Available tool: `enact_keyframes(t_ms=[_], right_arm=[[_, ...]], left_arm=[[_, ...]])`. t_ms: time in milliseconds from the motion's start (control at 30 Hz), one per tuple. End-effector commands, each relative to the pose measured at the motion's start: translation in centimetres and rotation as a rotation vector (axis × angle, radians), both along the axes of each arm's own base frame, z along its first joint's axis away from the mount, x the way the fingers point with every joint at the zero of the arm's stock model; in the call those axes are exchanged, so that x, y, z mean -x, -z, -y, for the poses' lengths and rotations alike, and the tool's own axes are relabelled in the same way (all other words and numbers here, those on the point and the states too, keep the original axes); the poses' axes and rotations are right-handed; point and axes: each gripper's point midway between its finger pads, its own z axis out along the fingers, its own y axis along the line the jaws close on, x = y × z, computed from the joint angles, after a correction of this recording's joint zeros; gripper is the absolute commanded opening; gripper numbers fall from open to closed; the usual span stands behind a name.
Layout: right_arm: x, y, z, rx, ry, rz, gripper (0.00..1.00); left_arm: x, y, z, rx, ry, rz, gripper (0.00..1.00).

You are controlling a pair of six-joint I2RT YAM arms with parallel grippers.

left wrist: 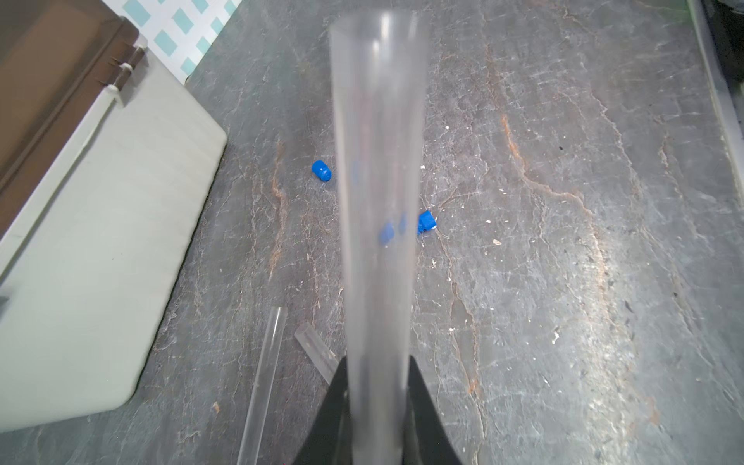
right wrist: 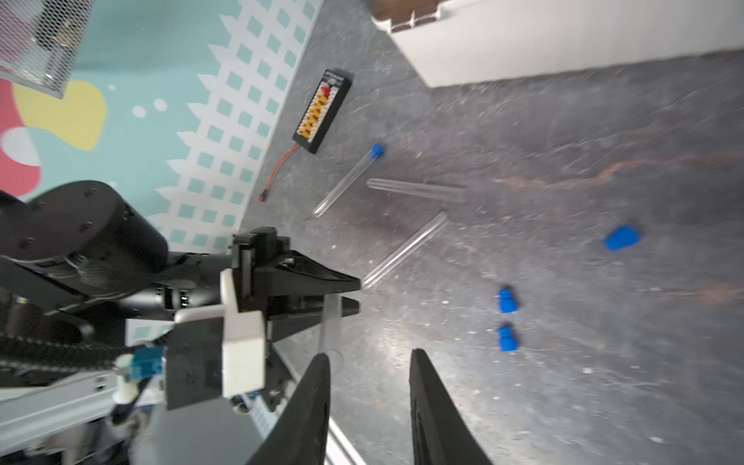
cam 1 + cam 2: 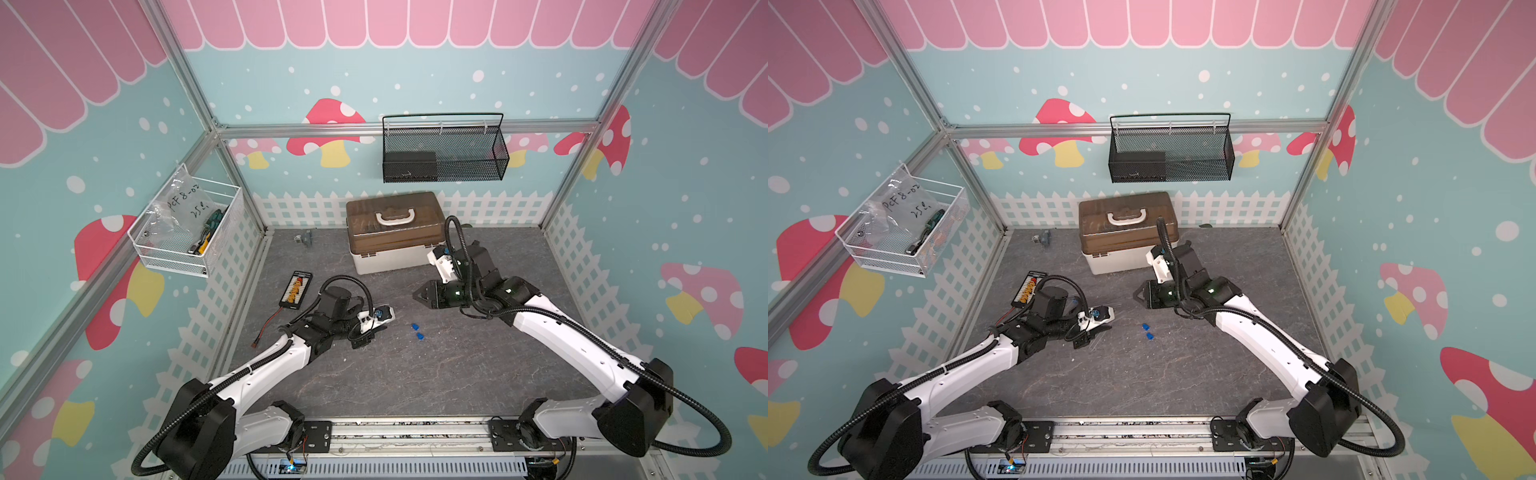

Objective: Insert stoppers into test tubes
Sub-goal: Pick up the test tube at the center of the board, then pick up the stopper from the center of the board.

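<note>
My left gripper is shut on a clear test tube that sticks out forward past its fingers; the right wrist view shows that gripper holding the tube above the table. On the grey table lie three more test tubes: one capped with a blue stopper, and two uncapped ones. Three loose blue stoppers lie between the arms; two show in a top view. My right gripper hovers open and empty, facing the left one.
A beige toolbox with a brown lid stands at the back centre. A black board with yellow connectors and its red wire lie at the left. A white wire basket and a black mesh basket hang on the walls.
</note>
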Motion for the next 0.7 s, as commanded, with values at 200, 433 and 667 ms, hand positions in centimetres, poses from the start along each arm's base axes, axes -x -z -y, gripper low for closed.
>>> enact_keyframes(t_ms=[200,433,667], right_arm=[[0.1,8.9,5.0,0.528,-0.253,0.192,0.36],[2.9,12.5,2.7,0.455,-0.464,0.32,0.37],[1.8,15.1,2.1,0.392,-0.353,0.341,0.37]], left_arm=[[-0.7,-0.2,-0.8,-0.026,-0.062,0.021,0.05],[-1.0,0.1,-1.1,-0.047,-0.08,0.025,0.05],[-1.0,0.3,-1.2,-0.051,-0.083,0.022,0.05]])
